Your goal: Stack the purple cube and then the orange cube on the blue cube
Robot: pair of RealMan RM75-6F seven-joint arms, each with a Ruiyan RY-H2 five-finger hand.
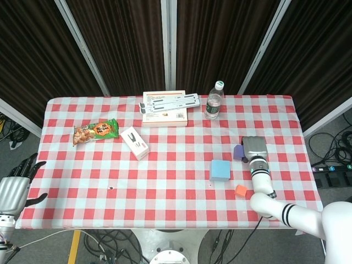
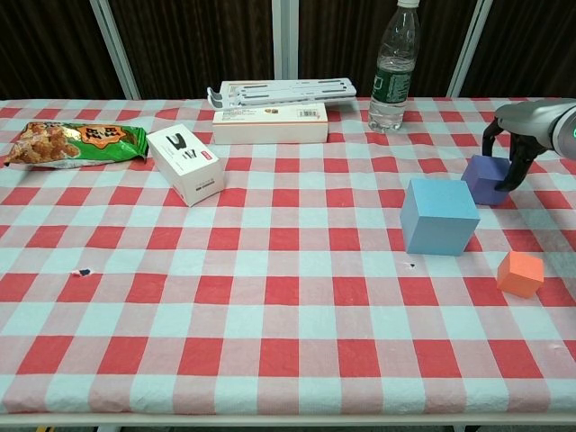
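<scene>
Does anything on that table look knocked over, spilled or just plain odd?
Nothing looks spilled or toppled. The water bottle stands upright with its cap on, and the three cubes sit flat and apart. The only blemishes are a small dark speck on the checked cloth near the left, and a smaller one by the blue cube.

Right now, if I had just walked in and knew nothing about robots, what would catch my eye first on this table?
Probably the red-and-white checked tablecloth, then the three coloured blocks near its right side: a large light-blue cube, a small orange cube in front of it, and a purple cube behind. The robot's grey right hand is curled over the purple cube, dark fingers reaching down beside it.
</scene>
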